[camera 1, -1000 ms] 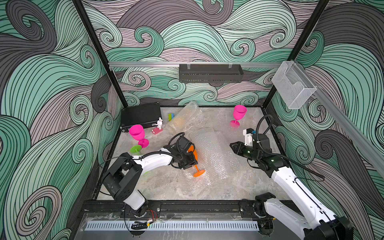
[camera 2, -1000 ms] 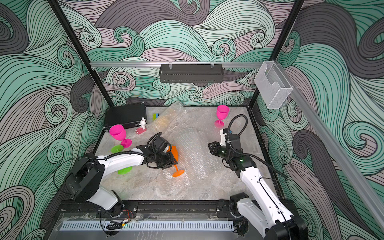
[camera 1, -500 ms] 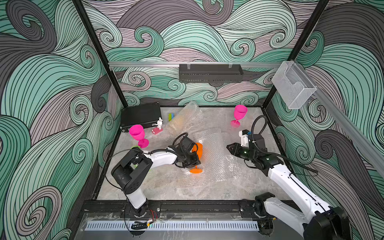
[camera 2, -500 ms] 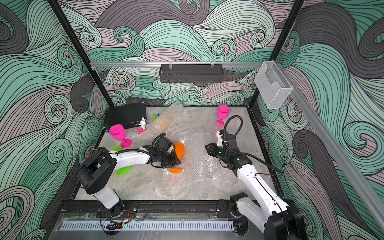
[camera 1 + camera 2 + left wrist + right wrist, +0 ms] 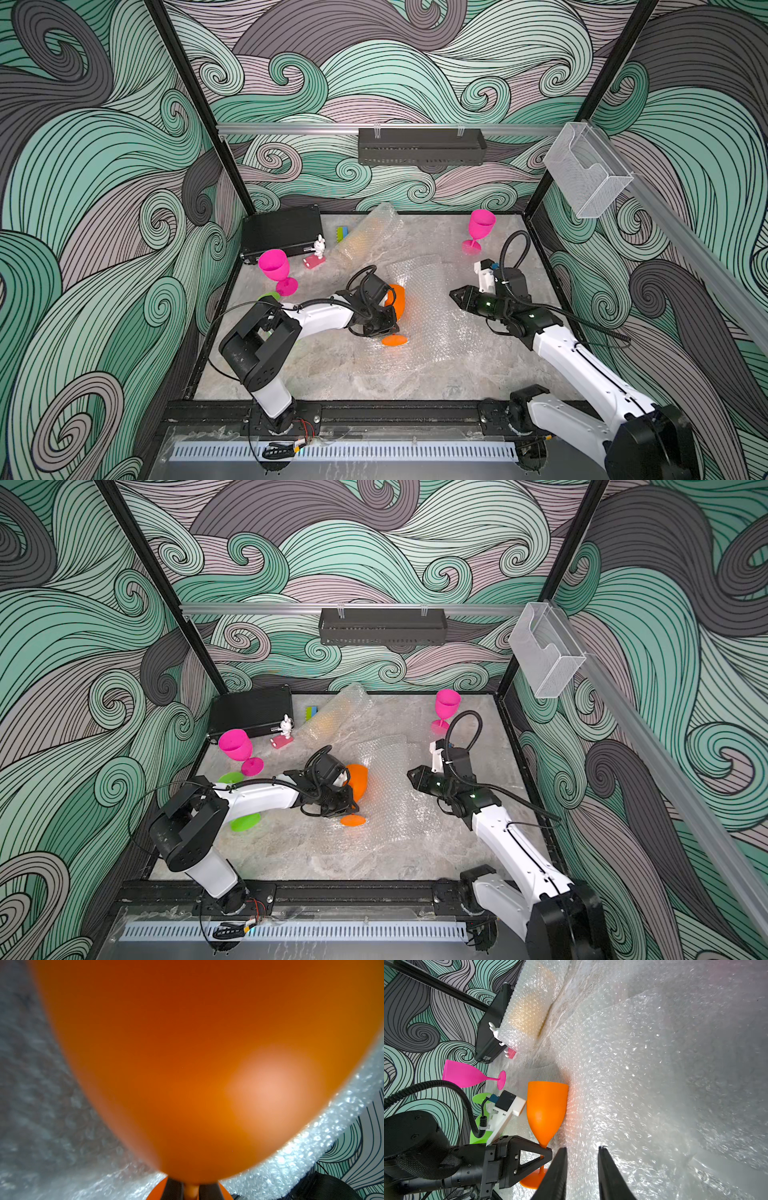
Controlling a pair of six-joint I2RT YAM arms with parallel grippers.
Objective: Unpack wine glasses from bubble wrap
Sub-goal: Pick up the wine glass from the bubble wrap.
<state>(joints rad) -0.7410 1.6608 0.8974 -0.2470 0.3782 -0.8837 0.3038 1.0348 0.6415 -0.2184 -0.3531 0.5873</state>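
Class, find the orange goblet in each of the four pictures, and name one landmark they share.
Top view: orange goblet mid-table, beside the bubble wrap.
Top view: goblet mid-table too.
Left wrist: goblet fills most of the picture.
Right wrist: goblet, stem in the left gripper.
Shared landmark: the bubble wrap beside it.

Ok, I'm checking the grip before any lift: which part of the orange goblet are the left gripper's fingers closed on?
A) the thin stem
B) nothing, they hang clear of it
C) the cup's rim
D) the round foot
A: in the right wrist view the fingers of the left gripper clamp the orange goblet at its thin stem, between cup and foot.
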